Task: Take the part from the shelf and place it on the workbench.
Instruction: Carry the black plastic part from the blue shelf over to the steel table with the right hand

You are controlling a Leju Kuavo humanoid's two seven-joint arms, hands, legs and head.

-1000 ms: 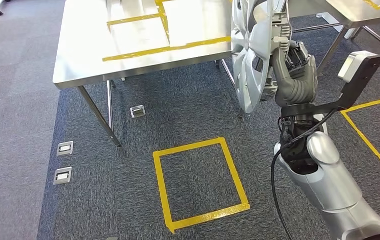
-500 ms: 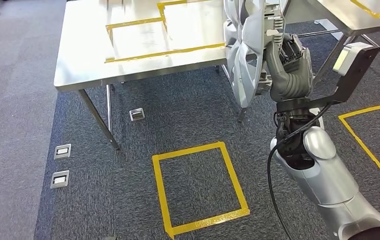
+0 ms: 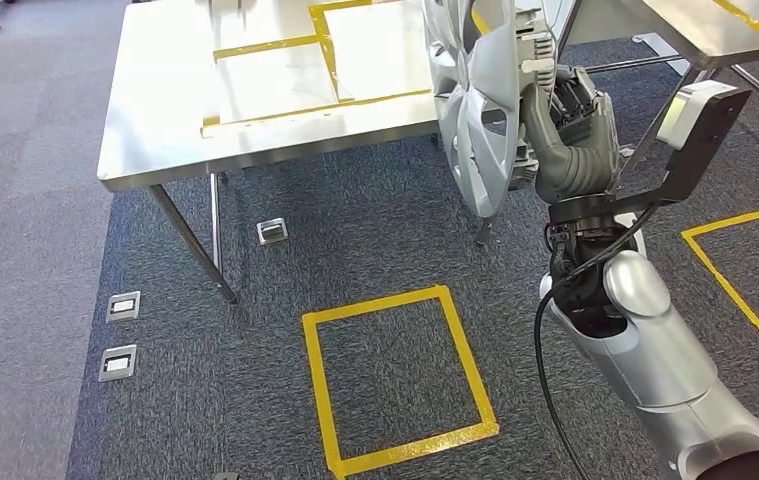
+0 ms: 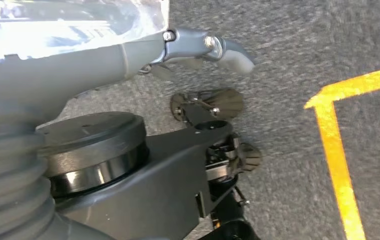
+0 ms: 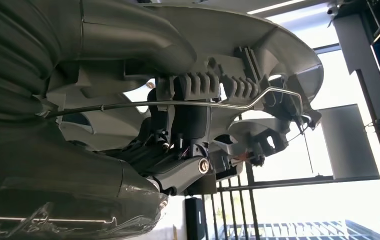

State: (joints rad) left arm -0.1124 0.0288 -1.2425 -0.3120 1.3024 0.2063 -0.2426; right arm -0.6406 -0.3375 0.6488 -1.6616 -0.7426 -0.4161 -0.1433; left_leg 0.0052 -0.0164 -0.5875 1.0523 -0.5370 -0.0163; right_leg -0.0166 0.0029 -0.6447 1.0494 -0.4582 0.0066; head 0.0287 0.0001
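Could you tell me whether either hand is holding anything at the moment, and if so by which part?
The right hand holds the silver wheel cover upright by its rim, fingers on the inner side.

A steel desk [image 3: 165, 110] stands at the far side of the grey carpeted floor [image 3: 35, 250] on slanted metal legs [image 3: 190, 240]. Yellow tape lines [image 3: 320, 60] lie flat on the desk top, marking out rectangular fields. A second steel desk [image 3: 695, 25] stands to the right of the first one, with yellow tape on its top as well. On the floor in front of the first desk, a yellow tape square [image 3: 395, 375] is stuck to the carpet. Another tape outline [image 3: 740, 275] lies to the right of that square. Left of the square, three small metal floor boxes [image 3: 123, 305] sit in the carpet, one of them just beside the desk legs.
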